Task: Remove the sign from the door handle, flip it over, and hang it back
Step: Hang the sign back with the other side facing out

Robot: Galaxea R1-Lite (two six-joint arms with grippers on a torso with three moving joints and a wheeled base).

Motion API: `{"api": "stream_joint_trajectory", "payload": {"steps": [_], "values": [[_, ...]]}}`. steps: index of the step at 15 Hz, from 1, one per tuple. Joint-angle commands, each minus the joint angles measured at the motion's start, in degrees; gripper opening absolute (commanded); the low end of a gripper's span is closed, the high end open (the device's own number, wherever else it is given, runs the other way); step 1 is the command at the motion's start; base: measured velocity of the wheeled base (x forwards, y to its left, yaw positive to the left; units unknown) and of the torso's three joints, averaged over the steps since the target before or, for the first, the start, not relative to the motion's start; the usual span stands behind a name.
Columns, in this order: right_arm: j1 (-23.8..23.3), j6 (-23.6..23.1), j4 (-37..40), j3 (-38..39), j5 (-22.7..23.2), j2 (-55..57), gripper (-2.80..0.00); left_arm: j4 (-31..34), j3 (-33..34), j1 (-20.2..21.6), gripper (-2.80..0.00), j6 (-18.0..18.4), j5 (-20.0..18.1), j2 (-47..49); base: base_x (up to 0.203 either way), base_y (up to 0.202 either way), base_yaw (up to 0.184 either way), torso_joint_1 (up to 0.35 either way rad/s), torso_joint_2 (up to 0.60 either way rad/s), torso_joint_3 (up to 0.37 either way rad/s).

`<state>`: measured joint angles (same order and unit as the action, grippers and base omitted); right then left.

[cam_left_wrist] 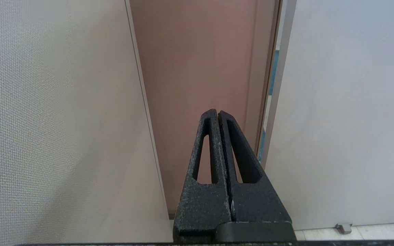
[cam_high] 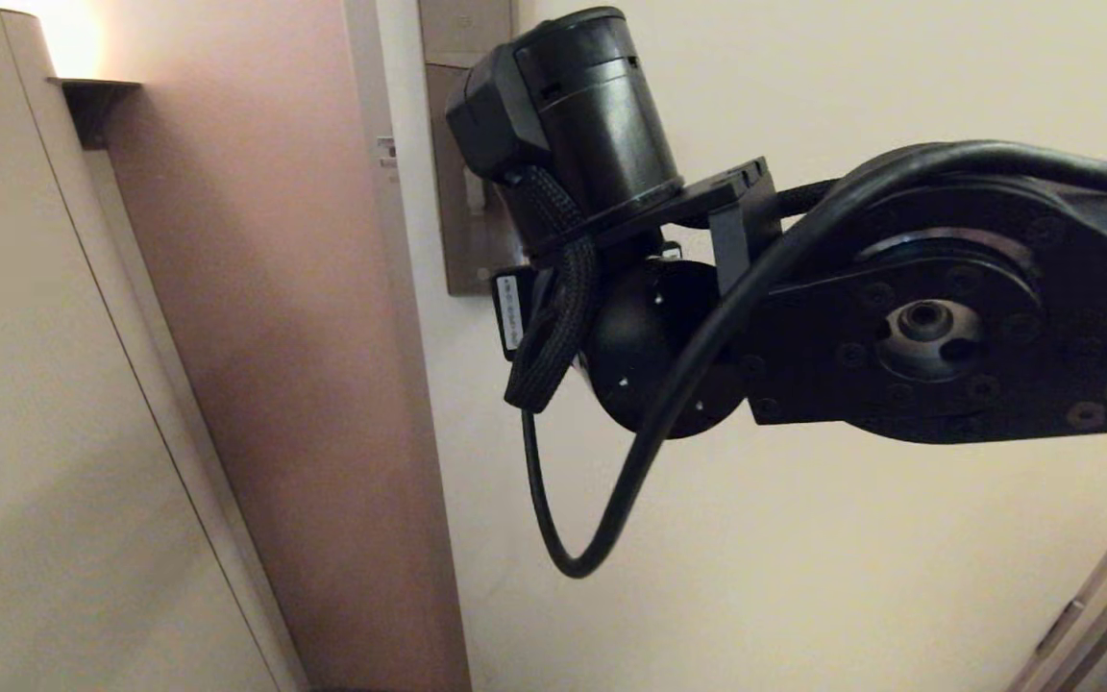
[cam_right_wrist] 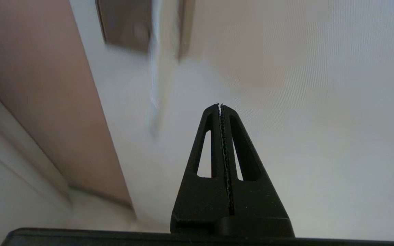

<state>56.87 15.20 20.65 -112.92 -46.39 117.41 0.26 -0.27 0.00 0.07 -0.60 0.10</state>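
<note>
1. The place is an indoor doorway, probably a hotel-style room or corridor.
2. A plain cream door (cam_high: 803, 577) fills most of the head view, carrying a tall brown-grey lock backplate (cam_high: 462, 192).
3. A pinkish-brown door frame (cam_high: 323, 384) runs beside it.
4. A textured beige wall panel (cam_high: 35, 432) stands left, under warm lamp glow.

One backplate (cam_high: 462, 192), one door (cam_high: 707, 538), two grippers, several cables (cam_high: 611, 519).
</note>
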Motion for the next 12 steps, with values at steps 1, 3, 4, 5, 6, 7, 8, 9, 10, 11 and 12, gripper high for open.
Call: {"api": "stream_joint_trajectory", "payload": {"steps": [1,3,4,5,6,7,8,9,10,11,12], "values": [[-0.4,0.0,-2.0,-0.1,-0.8,1.3,-2.8,0.0,0.0,0.0,-2.8,0.0,0.0,0.0,0.0,0.0,0.0,0.0,0.0,0.0],[-1.4,-0.4,-6.2,-0.1,-1.6,1.9,-2.8,0.0,0.0,0.0,-2.8,0.0,0.0,0.0,0.0,0.0,0.0,0.0,0.0,0.0],[-1.7,-2.0,-8.5,-0.1,-1.9,2.1,-2.8,0.0,0.0,0.0,-2.8,0.0,0.0,0.0,0.0,0.0,0.0,0.0,0.0,0.0],[-2.3,-3.7,-10.2,-0.1,-1.9,2.3,-2.8,0.0,0.0,0.0,-2.8,0.0,0.0,0.0,0.0,0.0,0.0,0.0,0.0,0.0],[-2.5,-4.4,-11.5,-0.1,-2.0,2.6,-2.8,0.0,0.0,0.0,-2.8,0.0,0.0,0.0,0.0,0.0,0.0,0.0,0.0,0.0],[-2.7,-4.7,-12.9,-0.1,-2.0,2.7,-2.8,0.0,0.0,0.0,-2.8,0.0,0.0,0.0,0.0,0.0,0.0,0.0,0.0,0.0],[-2.8,-4.7,-13.7,-0.1,-2.0,2.8,-2.8,0.0,0.0,0.0,-2.8,0.0,0.0,0.0,0.0,0.0,0.0,0.0,0.0,0.0],[-2.8,-4.7,-14.2,-0.1,-2.0,2.9,-2.8,0.0,0.0,0.0,-2.8,0.0,0.0,0.0,0.0,0.0,0.0,0.0,0.0,0.0],[-2.8,-4.7,-15.1,-0.1,-2.0,3.0,-2.8,0.0,0.0,0.0,-2.8,0.0,0.0,0.0,0.0,0.0,0.0,0.0,0.0,0.0],[-2.8,-4.8,-16.5,-0.1,-2.0,3.2,-2.8,0.0,0.0,0.0,-2.8,0.0,0.0,0.0,0.0,0.0,0.0,0.0,0.0,0.0],[-2.8,-5.2,-18.6,-0.1,-1.9,3.4,-2.8,0.0,0.0,0.0,-2.8,0.0,0.0,0.0,0.0,0.0,0.0,0.0,0.0,0.0]]}}
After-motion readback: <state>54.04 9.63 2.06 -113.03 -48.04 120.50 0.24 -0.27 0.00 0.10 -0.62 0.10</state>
